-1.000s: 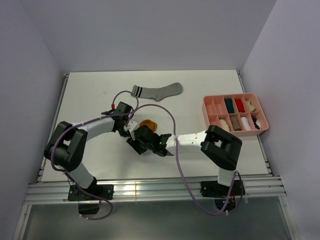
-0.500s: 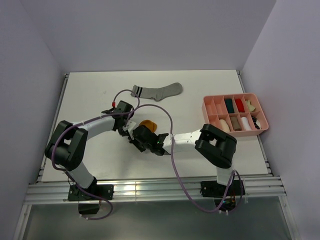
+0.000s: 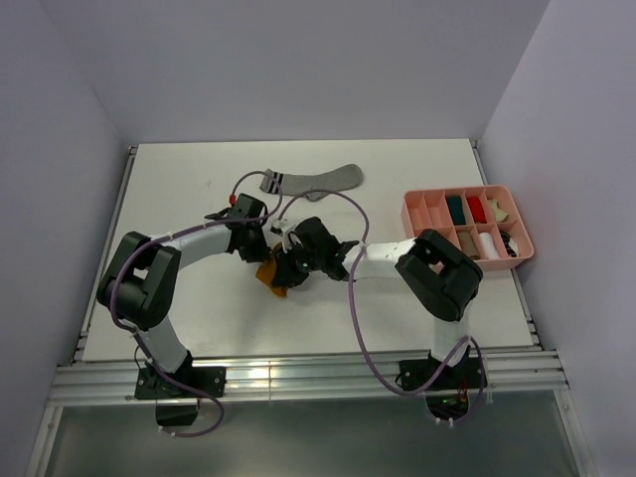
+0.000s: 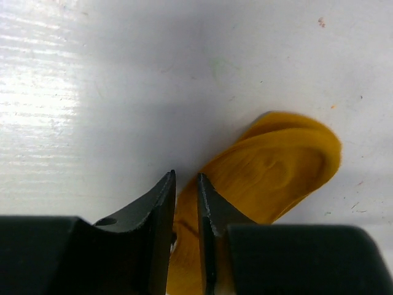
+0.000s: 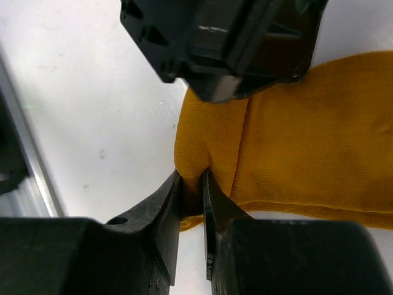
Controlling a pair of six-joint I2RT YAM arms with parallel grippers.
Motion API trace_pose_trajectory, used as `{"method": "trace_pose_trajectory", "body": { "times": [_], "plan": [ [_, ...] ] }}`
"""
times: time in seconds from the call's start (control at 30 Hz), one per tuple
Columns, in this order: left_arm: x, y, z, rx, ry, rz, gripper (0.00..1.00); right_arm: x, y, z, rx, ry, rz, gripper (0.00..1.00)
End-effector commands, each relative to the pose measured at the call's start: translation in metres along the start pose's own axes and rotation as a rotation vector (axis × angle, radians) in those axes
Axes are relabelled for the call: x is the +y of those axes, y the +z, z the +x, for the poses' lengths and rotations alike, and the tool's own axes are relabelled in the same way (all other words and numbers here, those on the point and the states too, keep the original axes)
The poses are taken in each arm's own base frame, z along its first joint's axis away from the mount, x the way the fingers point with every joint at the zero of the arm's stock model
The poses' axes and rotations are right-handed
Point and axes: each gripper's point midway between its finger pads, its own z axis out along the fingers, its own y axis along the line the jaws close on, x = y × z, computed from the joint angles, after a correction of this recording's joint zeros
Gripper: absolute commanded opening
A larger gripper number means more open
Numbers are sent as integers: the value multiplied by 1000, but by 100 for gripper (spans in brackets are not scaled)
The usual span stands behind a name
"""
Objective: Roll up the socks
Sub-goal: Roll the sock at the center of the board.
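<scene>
The mustard-orange sock [image 3: 272, 275] lies mid-table between both grippers, its striped cuff hidden. My left gripper [image 3: 260, 250] is slightly open at it; the left wrist view shows the yellow fabric [image 4: 270, 172] running between the nearly closed jaws of that gripper [image 4: 185, 184]. My right gripper [image 3: 294, 260] is shut on the sock's edge [image 5: 288, 141], pinched at this gripper's tips [image 5: 192, 181]. The grey sock [image 3: 314, 180] with dark cuff stripes lies flat at the back, apart from both grippers. A dark teal piece [image 3: 455, 208] sits in a back compartment of the tray.
A pink compartment tray [image 3: 411, 221] stands at the right with small rolled bundles in red, white and cream. The left gripper's black body [image 5: 227, 43] fills the top of the right wrist view, very close. Cables loop above the arms near the grey sock.
The left gripper has moved slightly toward the back, the right one hardly at all. The mustard sock, earlier bunched behind them, now hangs out toward the near left of the grippers.
</scene>
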Motion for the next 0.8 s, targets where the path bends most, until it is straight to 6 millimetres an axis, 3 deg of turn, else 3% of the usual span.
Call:
{"method": "trace_pose_trajectory", "body": {
  "times": [0.0,0.2,0.47,0.53,0.6,0.7,0.77],
  "plan": [
    [-3,7,-1,-3,40,24,26,20,-2,5,52,139,-217,0],
    [-12,17,0,9,85,76,24,-8,5,17,101,280,-231,0],
    [-15,25,4,10,117,91,22,-27,20,30,167,406,-213,0],
    [-16,21,-3,-22,110,83,22,-33,21,37,188,445,-188,0],
    [-23,7,-16,-69,95,99,24,-42,22,41,186,488,-162,0],
    [-18,-14,-40,-172,39,49,29,-49,21,44,181,531,-139,0],
    [-12,-31,-52,-230,-7,23,39,-53,20,46,182,551,-120,0]
  ]
}}
